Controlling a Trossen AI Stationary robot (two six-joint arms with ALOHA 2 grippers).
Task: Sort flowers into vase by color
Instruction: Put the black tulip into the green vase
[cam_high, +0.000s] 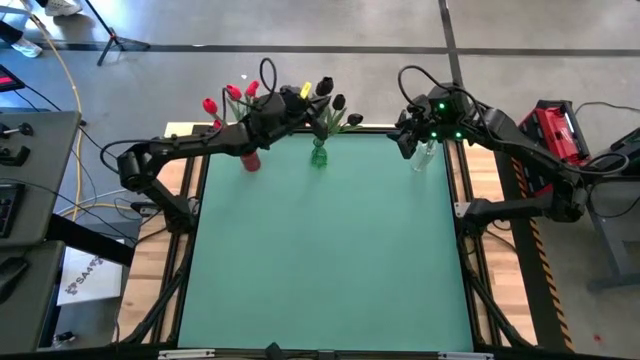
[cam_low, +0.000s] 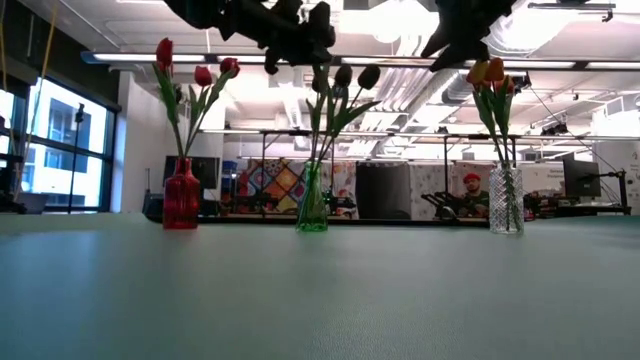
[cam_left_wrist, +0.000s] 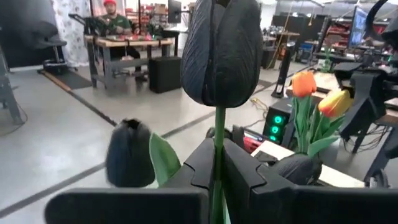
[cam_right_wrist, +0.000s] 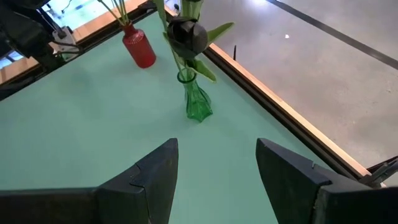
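Left gripper (cam_left_wrist: 217, 177) pinches a black tulip (cam_left_wrist: 221, 50) by its stem above the green vase (cam_high: 319, 155) at the counter's (cam_high: 330, 250) far edge.
Only the right wrist view shows the right gripper's (cam_right_wrist: 214, 165) jaws spread; it hovers beside the clear vase (cam_low: 506, 200) of orange tulips (cam_low: 490, 73).

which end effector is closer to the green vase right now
Left. The left end effector sits right above the green vase, shut on a black flower. The right end effector is open, off by the clear vase.
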